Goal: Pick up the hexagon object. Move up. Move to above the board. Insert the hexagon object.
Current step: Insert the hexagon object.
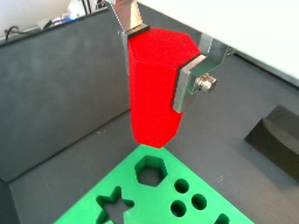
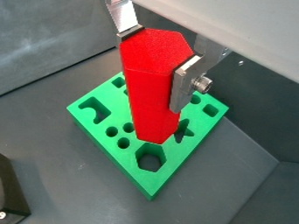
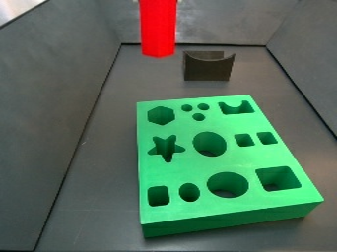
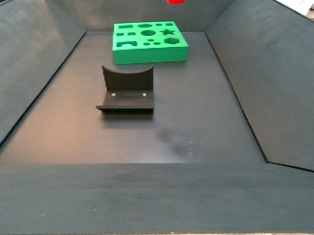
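My gripper (image 1: 160,57) is shut on the hexagon object (image 1: 155,87), a tall bright red faceted peg that hangs upright between the two silver fingers in both wrist views (image 2: 152,83). The green board (image 2: 103,115) lies flat on the floor well below it. The peg's lower end hangs over the board, with the hexagon cutout (image 2: 149,160) close by. In a side view the peg (image 3: 158,25) is high up beyond the board (image 3: 224,212), and the gripper is cut off by the frame edge. In a side view only the peg's tip (image 4: 177,2) shows above the board (image 4: 150,57).
The dark fixture (image 3: 207,65) stands on the floor beside the board; it also shows in a side view (image 4: 127,89) and in a wrist view (image 1: 274,131). Dark sloped walls (image 3: 79,108) enclose the floor on all sides.
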You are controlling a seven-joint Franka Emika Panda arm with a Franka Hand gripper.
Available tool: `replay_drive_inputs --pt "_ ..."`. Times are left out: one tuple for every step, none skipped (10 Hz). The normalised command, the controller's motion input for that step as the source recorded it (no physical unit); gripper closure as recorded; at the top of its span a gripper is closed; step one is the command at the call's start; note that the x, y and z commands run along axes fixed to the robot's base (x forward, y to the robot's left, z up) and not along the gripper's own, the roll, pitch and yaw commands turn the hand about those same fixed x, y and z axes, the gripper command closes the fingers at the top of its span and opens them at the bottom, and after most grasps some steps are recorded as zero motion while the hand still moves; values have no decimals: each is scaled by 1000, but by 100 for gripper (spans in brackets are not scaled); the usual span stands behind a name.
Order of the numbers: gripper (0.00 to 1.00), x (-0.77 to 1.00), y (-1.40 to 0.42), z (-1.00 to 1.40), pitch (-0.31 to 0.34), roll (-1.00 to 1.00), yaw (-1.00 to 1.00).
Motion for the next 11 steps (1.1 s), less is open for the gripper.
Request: replay_drive_inputs --pt "100 37 0 -491 -83 107 223" --pt "100 20 0 -500 -99 123 214" --pt "100 0 0 -477 -99 136 220" --pt "100 146 -137 -414 -77 51 31" --pt "100 0 -17 -20 -20 0 0" --pt "100 0 0 -86 0 31 17" --pt "100 0 0 -486 -70 176 69" --pt "100 0 -6 -551 -107 177 66" --pt "100 0 -6 -466 -90 163 77" --pt "100 43 -66 -323 -104 66 114" --pt "100 117 -149 -294 -110 34 180"
